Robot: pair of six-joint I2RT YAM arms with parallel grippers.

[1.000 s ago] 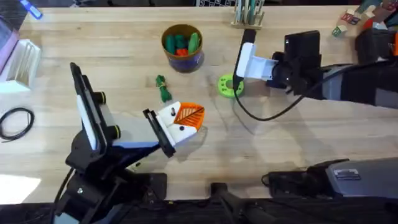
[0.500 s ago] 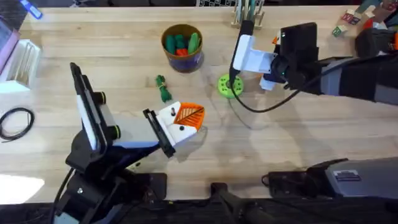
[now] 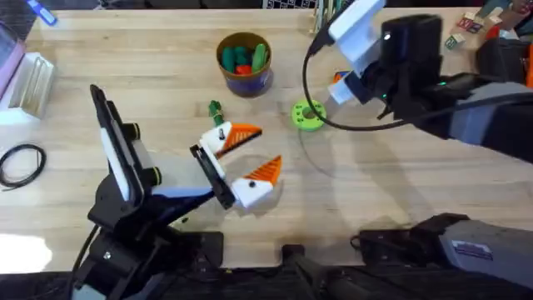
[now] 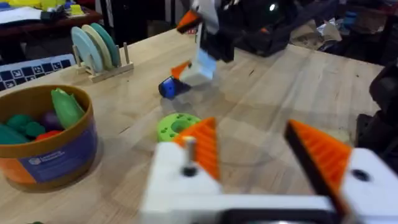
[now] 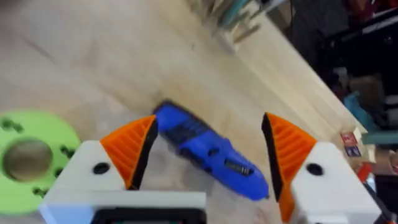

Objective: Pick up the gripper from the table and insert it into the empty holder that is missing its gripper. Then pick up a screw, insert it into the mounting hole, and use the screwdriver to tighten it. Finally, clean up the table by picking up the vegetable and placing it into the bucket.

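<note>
Left gripper: it sits low over the desk, a bit left of the middle. Its jaws are spread wide, with nothing between them. Both fingers are white blocks with an orange ribbed pad. In the left wrist view the same gripper shows its two orange pads well apart.

Right gripper: it is up at the far right of the desk, and the overhead view shows the arm big and dark there. Its jaws are wide and hold nothing. Both fingers have an orange pad.

Screwdriver: the blue screwdriver lies on the desk under the right gripper, in the gap between the two pads. It does not touch them. In the left wrist view it is a small blue shape far away.

Vegetable: the small dark green leafy bundle lies on the desk, just far of the left gripper and near the bucket.

Bucket: it stands at the far middle of the desk, with green and red toy vegetables inside.

Green disc: flat, lime green, with holes. It lies on the desk right of the bucket, near the right gripper.

Black cable: a coil at the left edge of the desk.
</note>
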